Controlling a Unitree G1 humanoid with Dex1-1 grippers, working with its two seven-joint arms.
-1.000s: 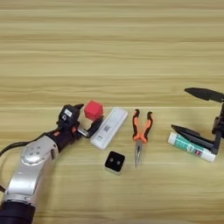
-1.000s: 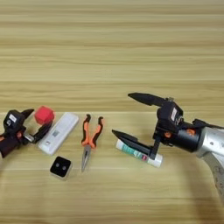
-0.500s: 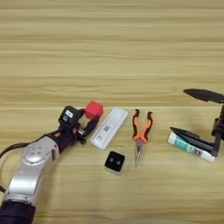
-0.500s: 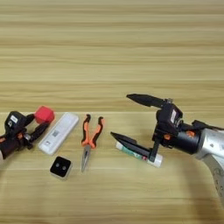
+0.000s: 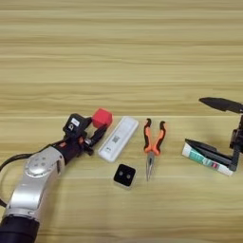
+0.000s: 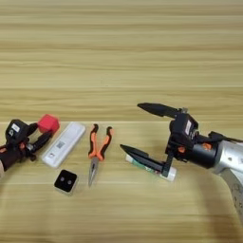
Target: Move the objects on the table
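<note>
L tool (image 5: 97,129) w/ red cube (image 5: 102,117), slightly lifted

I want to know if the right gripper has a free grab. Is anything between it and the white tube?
Nothing visible does. The right gripper is open around the white tube: one finger lies along it, the other stands above. The pliers lie apart to its left.

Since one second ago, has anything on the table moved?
Only the red cube, lifted slightly. The left gripper is at the red cube as before, the right gripper keeps its jaws open over the white tube, and all objects but the cube lie where they were.
</note>
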